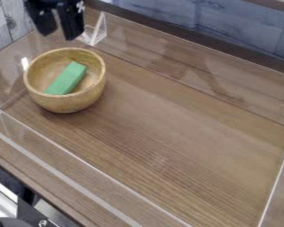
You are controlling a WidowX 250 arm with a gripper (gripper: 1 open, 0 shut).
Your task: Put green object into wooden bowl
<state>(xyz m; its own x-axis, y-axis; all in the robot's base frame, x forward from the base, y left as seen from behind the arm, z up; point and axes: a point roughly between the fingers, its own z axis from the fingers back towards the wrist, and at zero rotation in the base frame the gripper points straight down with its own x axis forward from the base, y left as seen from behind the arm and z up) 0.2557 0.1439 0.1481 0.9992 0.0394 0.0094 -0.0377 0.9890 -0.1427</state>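
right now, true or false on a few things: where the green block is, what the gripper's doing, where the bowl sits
1. The green object lies inside the wooden bowl. True.
2. The gripper is clamped on the green object. False: it is open, empty, above the bowl.
3. The bowl sits at the table's left side. True.
4. The bowl is tipped over. False: it stands upright.
5. A second green block lies on the table. False: only one shows.

The green object [68, 78] lies inside the wooden bowl [65, 98], with the open, empty tool [56, 28] above its far rim.
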